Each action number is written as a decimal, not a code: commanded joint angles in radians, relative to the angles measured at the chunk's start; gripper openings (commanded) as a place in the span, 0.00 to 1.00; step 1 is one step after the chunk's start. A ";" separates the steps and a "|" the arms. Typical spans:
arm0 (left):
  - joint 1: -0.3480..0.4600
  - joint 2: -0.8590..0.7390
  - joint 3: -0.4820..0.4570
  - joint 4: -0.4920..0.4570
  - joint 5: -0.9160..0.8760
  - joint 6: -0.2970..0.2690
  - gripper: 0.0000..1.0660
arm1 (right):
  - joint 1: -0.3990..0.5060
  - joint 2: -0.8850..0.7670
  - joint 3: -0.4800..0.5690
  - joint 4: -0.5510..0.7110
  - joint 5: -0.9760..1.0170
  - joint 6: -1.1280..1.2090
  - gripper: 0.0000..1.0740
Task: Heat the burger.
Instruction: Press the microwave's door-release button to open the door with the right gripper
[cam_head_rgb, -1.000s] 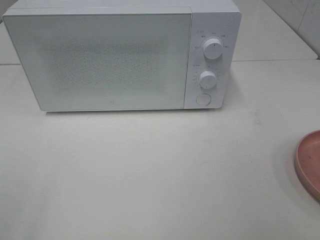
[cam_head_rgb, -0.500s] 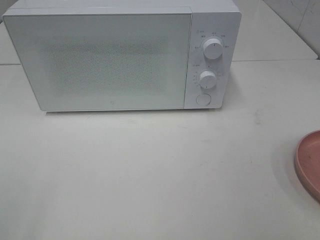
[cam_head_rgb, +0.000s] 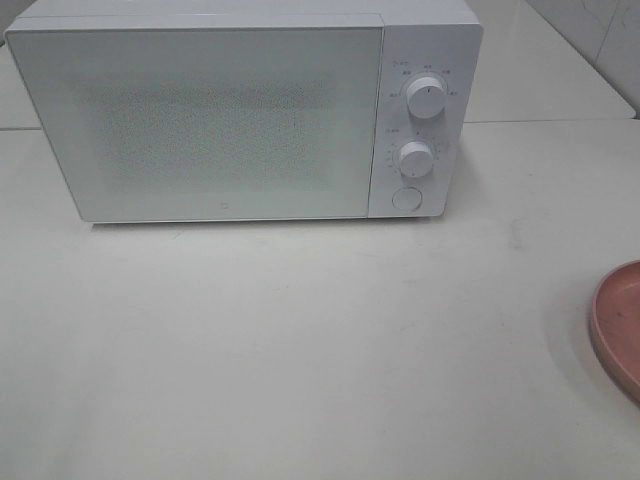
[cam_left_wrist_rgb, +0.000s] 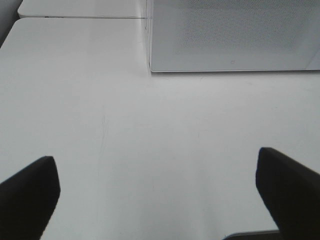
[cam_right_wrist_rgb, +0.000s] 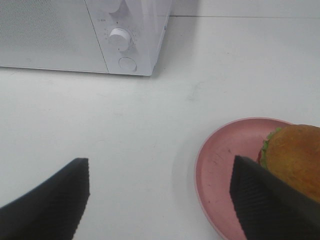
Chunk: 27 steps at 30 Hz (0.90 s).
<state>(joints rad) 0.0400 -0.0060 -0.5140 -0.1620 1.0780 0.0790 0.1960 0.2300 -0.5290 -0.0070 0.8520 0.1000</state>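
Exterior high: microwave (cam_head_rgb: 220, 120) and pink plate (cam_head_rgb: 614, 330) as before; right wrist: burger (cam_right_wrist_rgb: 296, 159) on plate.

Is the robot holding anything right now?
No, nothing. The left gripper and right gripper are both open and empty; the burger sits on the pink plate.

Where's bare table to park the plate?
Widest free patch: table in front of the microwave, out to the pink plate. Left of the microwave is bare too. Crowded only at the right edge: plate with burger.
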 joint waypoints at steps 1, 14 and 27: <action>0.002 -0.022 0.001 -0.006 -0.011 -0.006 0.94 | -0.003 0.064 -0.009 0.000 -0.079 0.002 0.70; 0.002 -0.022 0.001 -0.006 -0.011 -0.006 0.94 | -0.003 0.230 -0.009 0.000 -0.268 0.001 0.70; 0.002 -0.022 0.001 -0.006 -0.011 -0.006 0.94 | -0.003 0.445 -0.009 0.000 -0.457 -0.002 0.70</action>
<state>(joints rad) 0.0400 -0.0060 -0.5140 -0.1620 1.0760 0.0790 0.1960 0.6380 -0.5290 -0.0070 0.4500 0.1000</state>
